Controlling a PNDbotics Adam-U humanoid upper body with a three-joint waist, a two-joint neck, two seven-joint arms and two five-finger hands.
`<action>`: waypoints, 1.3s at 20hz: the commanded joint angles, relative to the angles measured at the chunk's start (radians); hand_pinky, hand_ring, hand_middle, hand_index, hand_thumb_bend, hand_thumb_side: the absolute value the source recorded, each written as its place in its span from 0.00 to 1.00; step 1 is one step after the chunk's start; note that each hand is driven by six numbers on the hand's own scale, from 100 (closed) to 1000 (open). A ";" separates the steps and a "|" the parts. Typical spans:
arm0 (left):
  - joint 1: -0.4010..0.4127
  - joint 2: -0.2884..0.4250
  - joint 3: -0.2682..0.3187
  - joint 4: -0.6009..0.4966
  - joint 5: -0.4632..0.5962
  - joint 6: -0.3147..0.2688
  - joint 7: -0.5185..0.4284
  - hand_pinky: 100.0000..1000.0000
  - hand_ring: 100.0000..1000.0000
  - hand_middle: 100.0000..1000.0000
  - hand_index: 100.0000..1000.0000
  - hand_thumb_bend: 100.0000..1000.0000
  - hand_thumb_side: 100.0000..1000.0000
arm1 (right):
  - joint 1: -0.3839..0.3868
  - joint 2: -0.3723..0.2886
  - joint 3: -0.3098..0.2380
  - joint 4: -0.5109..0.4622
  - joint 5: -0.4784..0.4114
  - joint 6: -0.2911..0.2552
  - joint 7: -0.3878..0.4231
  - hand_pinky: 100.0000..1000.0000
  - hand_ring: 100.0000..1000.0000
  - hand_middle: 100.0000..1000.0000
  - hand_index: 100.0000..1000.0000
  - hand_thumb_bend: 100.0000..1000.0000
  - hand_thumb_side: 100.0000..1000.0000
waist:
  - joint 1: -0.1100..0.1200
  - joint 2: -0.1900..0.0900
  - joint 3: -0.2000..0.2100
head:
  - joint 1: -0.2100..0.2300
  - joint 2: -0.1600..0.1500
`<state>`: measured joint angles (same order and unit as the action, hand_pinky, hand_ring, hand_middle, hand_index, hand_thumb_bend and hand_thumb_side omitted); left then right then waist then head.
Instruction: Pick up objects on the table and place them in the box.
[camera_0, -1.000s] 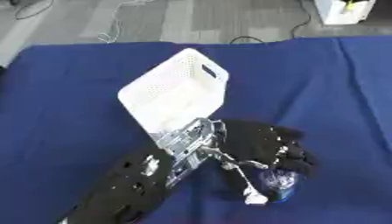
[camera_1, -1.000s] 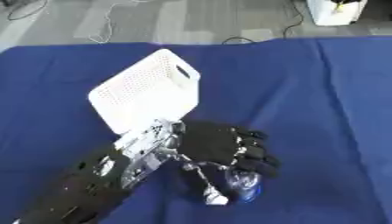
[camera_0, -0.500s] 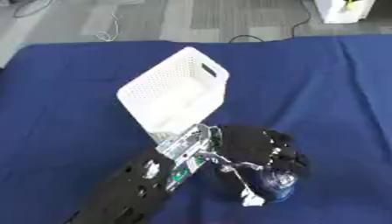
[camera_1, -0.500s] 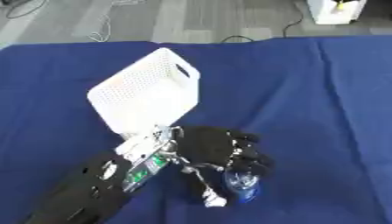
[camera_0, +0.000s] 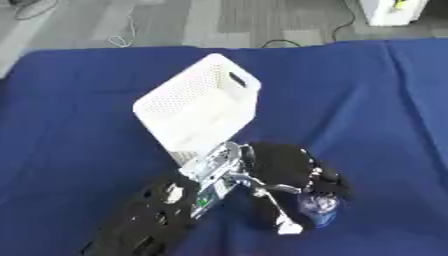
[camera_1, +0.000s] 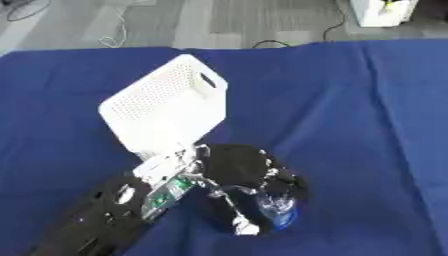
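Your left hand (camera_0: 289, 172) covers most of the small blue and clear object (camera_0: 317, 209) at lower centre, so you can't make out what it is or read its shape. The black forearm (camera_0: 153, 220) runs off the bottom edge. It hides the near lower corner of the white perforated plastic box (camera_0: 197, 107). At the top right, the white unit (camera_1: 381, 11) on the floor is cut off by the frame.
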<state>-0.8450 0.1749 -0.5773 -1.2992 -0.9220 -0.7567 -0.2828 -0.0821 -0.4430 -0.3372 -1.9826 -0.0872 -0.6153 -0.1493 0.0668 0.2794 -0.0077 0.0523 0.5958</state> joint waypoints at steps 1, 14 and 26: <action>-0.009 0.002 0.011 -0.007 0.009 0.008 -0.011 0.00 0.61 0.81 0.90 0.00 0.34 | -0.010 -0.016 -0.008 -0.017 -0.005 0.002 0.003 0.88 0.80 0.82 0.87 0.00 0.96 | -0.003 -0.013 -0.003 | -0.007 -0.009; -0.006 -0.001 0.012 -0.010 0.058 0.064 -0.002 0.00 0.00 0.10 0.39 0.00 0.18 | -0.011 -0.017 -0.009 -0.017 -0.007 0.004 0.007 0.88 0.80 0.82 0.87 0.00 0.96 | -0.001 -0.011 -0.003 | -0.012 -0.010; 0.000 -0.004 0.012 0.005 0.159 0.076 0.030 0.00 0.00 0.00 0.09 0.00 0.18 | -0.011 -0.014 -0.010 -0.017 -0.010 0.006 0.011 0.88 0.80 0.82 0.87 0.00 0.96 | 0.000 -0.010 -0.003 | -0.015 -0.010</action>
<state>-0.8361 0.1711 -0.5717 -1.2862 -0.7805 -0.6821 -0.2599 -0.0824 -0.4430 -0.3377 -1.9826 -0.0943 -0.6098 -0.1423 0.0724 0.2829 -0.0098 0.0444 0.5958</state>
